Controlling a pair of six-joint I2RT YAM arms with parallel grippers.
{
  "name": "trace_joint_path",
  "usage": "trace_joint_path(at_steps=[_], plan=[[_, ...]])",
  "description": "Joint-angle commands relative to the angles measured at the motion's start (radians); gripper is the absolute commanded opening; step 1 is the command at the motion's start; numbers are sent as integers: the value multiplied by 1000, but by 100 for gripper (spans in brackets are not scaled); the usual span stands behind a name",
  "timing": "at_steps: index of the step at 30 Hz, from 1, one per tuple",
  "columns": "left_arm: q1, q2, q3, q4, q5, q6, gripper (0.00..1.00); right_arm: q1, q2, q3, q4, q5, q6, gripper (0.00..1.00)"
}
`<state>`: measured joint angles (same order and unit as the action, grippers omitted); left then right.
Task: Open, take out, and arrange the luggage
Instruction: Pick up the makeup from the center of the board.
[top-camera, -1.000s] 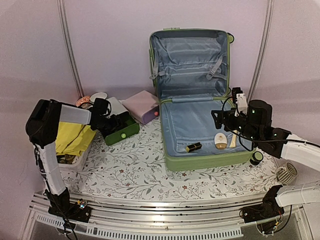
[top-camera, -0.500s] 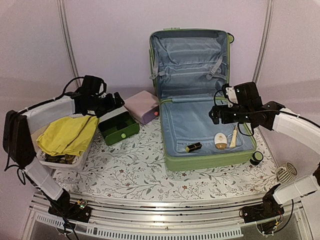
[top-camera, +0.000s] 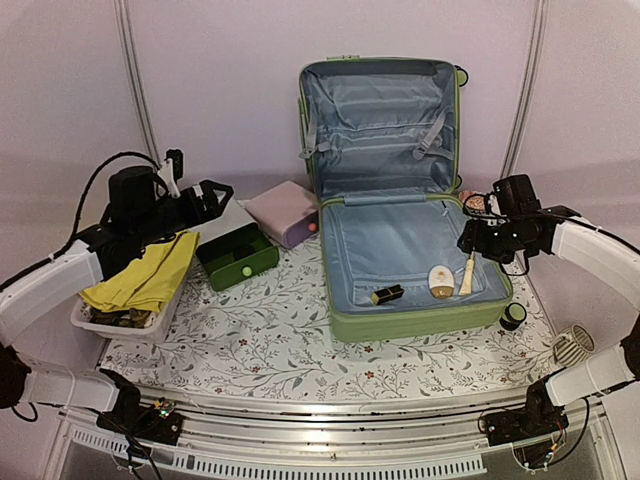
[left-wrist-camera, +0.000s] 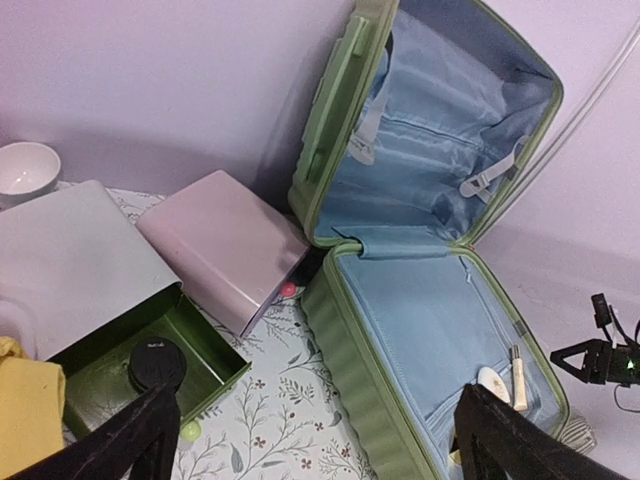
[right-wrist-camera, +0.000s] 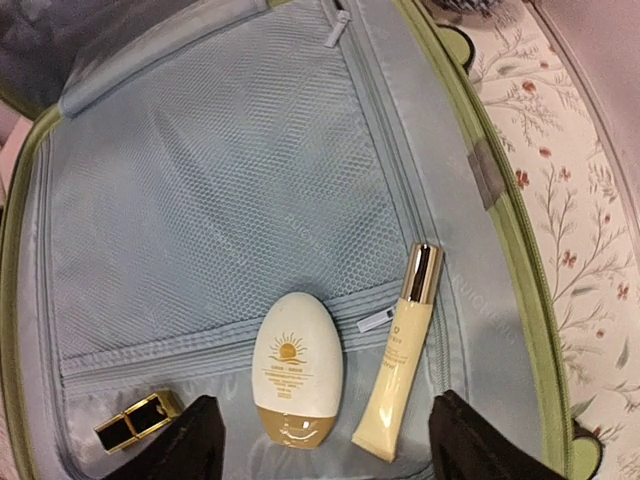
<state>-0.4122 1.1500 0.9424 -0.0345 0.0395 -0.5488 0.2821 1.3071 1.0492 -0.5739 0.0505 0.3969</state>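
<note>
The light-green luggage (top-camera: 345, 325) lies open, its lid (top-camera: 380, 120) upright against the back wall. On the base's blue lining lie a white-and-gold oval bottle (top-camera: 440, 281), a cream tube with a gold cap (top-camera: 467, 273) and a black-and-gold lipstick (top-camera: 387, 294). My right gripper (top-camera: 474, 241) hangs open and empty above the base's right side. In the right wrist view its gripper (right-wrist-camera: 330, 450) hovers over the bottle (right-wrist-camera: 296, 370) and tube (right-wrist-camera: 400, 360). My left gripper (top-camera: 215, 196) is open and empty, raised left of the luggage (left-wrist-camera: 440, 300).
A green drawer (top-camera: 238, 257) with a black round jar (left-wrist-camera: 157, 364) sits left of the luggage, beside a pink box (top-camera: 285, 212). A white basket (top-camera: 100, 325) holds a yellow cloth (top-camera: 145, 275). A black-and-green luggage wheel (top-camera: 513, 316) and a white perforated cup (top-camera: 573, 347) are at the right.
My left gripper has lifted away from the green drawer, up and to the left. My right gripper has moved right, toward the luggage's right edge.
</note>
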Motion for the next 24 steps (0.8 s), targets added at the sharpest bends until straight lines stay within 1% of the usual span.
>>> trace_joint_path(at_steps=[1, 4, 7, 12, 18, 24], plan=[[5, -44, -30, 182, 75, 90, 98, 0, 19, -3, 44, 55, 102, 64], [5, -40, -5, 150, 97, 108, 98, 0, 74, 23, 35, 82, 129, 60], [6, -41, -16, 133, 101, 93, 98, 0, 121, 35, 16, 113, 157, 60], [6, -54, -63, 128, 116, 83, 98, 1, 185, 10, -2, 159, 177, 60], [6, -69, -57, 137, 140, 118, 98, 0, 250, -14, 41, 140, 174, 50], [4, -74, -75, 159, 141, 115, 98, 1, 312, -5, 49, 154, 186, 40]])
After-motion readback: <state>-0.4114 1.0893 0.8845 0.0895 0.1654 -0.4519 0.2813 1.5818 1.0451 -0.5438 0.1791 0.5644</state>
